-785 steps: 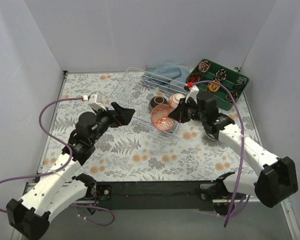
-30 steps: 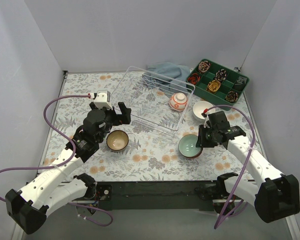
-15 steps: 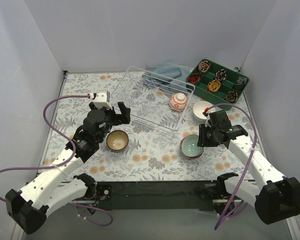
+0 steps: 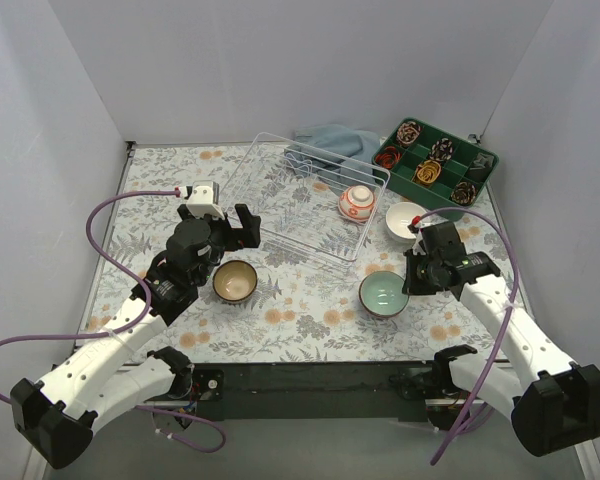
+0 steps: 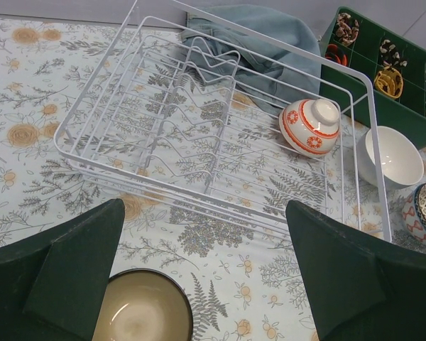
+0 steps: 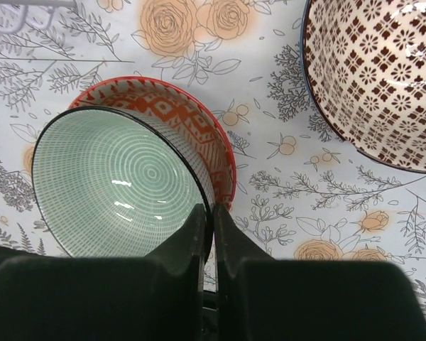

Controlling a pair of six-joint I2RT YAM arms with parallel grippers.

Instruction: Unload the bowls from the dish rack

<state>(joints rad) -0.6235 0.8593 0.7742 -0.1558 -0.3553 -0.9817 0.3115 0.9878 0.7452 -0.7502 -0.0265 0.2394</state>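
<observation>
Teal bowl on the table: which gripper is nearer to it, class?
Right. The right gripper sits at the rim of the teal bowl; the left gripper hangs open across the table, by the tan bowl.

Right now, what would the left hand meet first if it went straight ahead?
Most likely the near rail of the dish rack, just beyond the tan bowl; depth is unclear.

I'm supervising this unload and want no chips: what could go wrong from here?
1. The right gripper seems pinched on the green bowl, nested off-centre in the red bowl; pulling away could tip it.
2. The orange-and-white bowl lies tilted in the dish rack; it may roll when grasped.
</observation>
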